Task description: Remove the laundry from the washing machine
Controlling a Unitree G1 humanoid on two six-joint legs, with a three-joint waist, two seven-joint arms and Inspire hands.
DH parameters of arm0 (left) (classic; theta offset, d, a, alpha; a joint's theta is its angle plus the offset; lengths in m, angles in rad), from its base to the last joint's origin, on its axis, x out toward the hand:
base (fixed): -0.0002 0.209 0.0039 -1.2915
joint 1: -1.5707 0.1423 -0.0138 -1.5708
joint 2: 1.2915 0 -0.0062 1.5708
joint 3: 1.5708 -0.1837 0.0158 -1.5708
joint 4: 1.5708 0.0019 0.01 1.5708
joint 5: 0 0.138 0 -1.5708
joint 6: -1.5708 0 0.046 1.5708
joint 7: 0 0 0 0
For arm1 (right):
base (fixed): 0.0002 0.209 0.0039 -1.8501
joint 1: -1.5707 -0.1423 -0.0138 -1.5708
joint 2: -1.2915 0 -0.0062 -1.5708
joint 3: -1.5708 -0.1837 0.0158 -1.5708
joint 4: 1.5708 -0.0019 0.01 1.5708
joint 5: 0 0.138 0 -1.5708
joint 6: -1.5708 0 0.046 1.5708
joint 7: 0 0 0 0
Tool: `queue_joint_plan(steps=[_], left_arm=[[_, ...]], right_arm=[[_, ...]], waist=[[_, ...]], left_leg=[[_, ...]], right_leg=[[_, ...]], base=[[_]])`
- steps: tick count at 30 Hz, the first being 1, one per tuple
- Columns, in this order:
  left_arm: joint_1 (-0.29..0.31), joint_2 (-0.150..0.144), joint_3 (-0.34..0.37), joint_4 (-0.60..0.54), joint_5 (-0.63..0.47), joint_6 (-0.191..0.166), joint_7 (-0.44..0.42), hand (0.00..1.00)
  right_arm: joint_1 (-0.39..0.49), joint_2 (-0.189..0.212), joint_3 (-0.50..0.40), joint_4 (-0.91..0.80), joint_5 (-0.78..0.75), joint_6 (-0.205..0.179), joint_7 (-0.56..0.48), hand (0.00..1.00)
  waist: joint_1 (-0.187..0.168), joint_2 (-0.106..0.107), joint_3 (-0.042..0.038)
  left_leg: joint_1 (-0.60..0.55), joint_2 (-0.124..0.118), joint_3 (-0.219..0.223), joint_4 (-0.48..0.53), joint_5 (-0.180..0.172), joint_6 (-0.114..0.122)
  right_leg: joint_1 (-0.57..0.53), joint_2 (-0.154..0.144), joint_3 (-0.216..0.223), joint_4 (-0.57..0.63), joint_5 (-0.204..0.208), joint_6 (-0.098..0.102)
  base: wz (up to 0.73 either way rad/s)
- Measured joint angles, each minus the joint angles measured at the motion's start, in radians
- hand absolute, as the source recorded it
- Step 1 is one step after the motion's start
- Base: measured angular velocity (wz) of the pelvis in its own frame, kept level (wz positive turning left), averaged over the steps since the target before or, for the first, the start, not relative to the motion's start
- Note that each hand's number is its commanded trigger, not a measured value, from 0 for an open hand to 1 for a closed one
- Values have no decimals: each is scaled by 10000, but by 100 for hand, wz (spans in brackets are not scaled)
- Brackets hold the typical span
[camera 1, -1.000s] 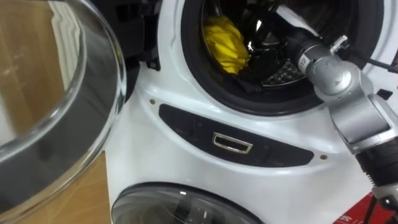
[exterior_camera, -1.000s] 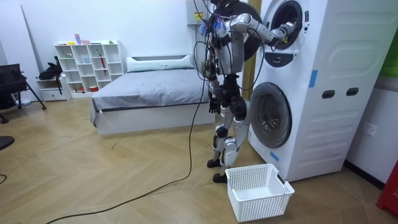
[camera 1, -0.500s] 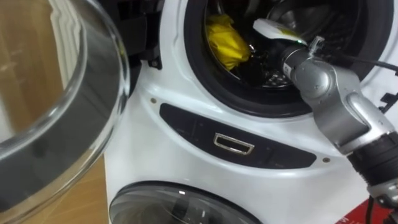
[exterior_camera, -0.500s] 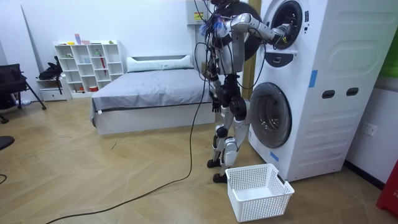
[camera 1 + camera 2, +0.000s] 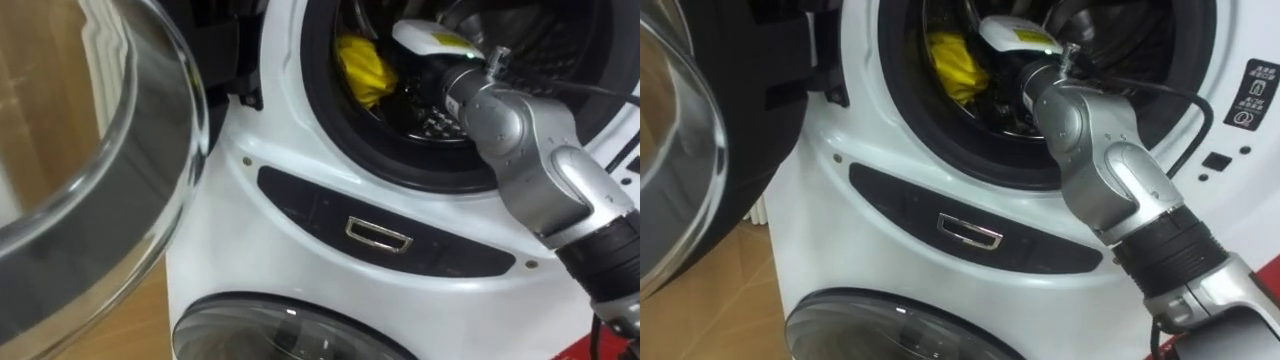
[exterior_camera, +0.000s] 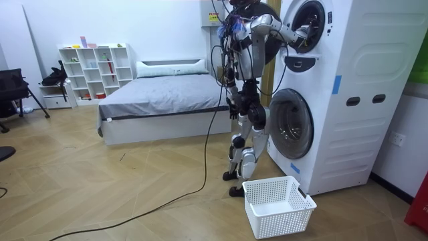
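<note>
Room: bedroom with a bed (image 6: 160,94); the robot stands close against the stacked washing machine (image 6: 334,94), a white basket (image 6: 294,213) on the floor by its feet.
Door: the upper door (image 5: 90,170) is swung open on the left.
Task's thing: a yellow cloth (image 5: 362,66), bunched at the left of the upper drum, just behind the seal.
Handling: likely light, soft and limp. It should crush into a grasp anywhere, and the raised fold nearest the opening looks best. It may snag on the seal.
Right hand (image 5: 428,48): reached into the drum, just right of the cloth.
Fingers: lost in the dark drum, still well open and closing, but I cannot tell whether they are touching the cloth.
Left hand (image 6: 231,110): hangs by the hip.
</note>
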Motion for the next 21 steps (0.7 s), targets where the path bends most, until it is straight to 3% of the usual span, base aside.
queue_joint_plan(steps=[8,11,14,18,21], left_arm=[[-13,114,-212,1,-19,-190,3,0],[26,111,-215,3,-17,-197,25,0],[110,113,-319,-16,-132,-204,79,0],[232,104,-365,10,-105,-289,176,0],[273,103,-370,550,-134,-305,403,0]], right_arm=[[-36,19,44,-65,-25,6,-126,100],[-36,42,42,-83,113,-20,-190,100],[-33,16,12,-343,203,-13,-214,100],[245,-413,-215,-1627,200,37,-167,100],[805,-405,-489,-3064,541,16,-205,100]], waist=[[-1,23,18],[15,39,30],[-43,100,75],[-277,167,117],[-547,308,107]], left_leg=[[168,-7,24,10,1,1],[196,-1,111,12,1,1],[110,-7,103,13,-2,1],[-198,-6,128,27,-28,39],[-185,-16,154,54,-27,40]], right_leg=[[109,-25,-21,-9,0,2],[93,-17,170,-16,0,2],[-17,-16,229,-5,1,3],[-317,-15,209,13,3,6],[-316,-26,243,12,7,11]], base=[[0],[-10],[-9],[2],[-5]])
